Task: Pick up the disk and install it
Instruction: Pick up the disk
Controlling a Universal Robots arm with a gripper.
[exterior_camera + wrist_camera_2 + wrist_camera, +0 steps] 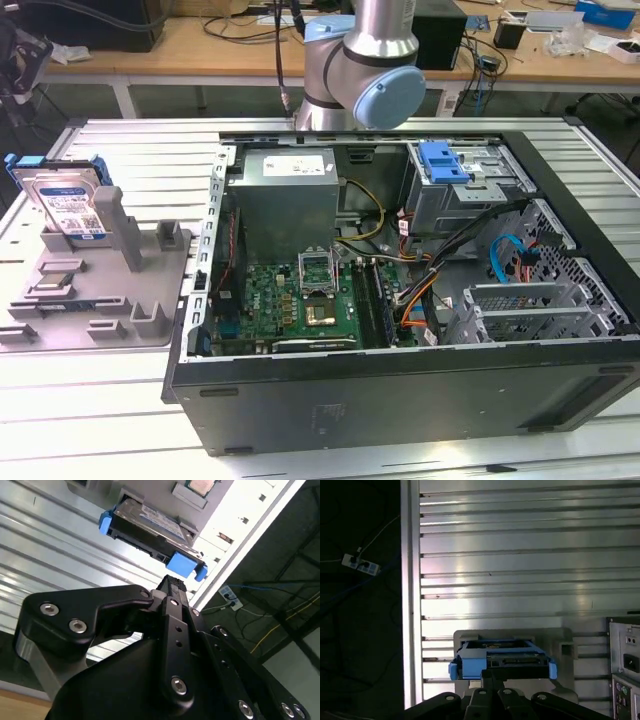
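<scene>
Black gripper linkage hogs the foreground in both wrist views. As far as I can make out, its fingers are squeezed together with nothing pinched between them, though the angle isn't great, so grain of salt on that.

Straight out past the fingertips sits the disk: silver drive, white-and-blue label, blue carrier rail wrapped round its edges. It's close ahead of the tips, but I see a gap between them, so no contact. The disk is propped on edge, leaning back a bit, in a slot of the grey holder. That holder lies flat on the ribbed metal table, which stretches away beyond the gripper.

Off to one side of the gripper, further out than the disk, is the open computer case with its motherboard and cables exposed. The drive cage in there has a blue bracket sitting in it. The exterior view also catches the arm rising behind the case.
</scene>
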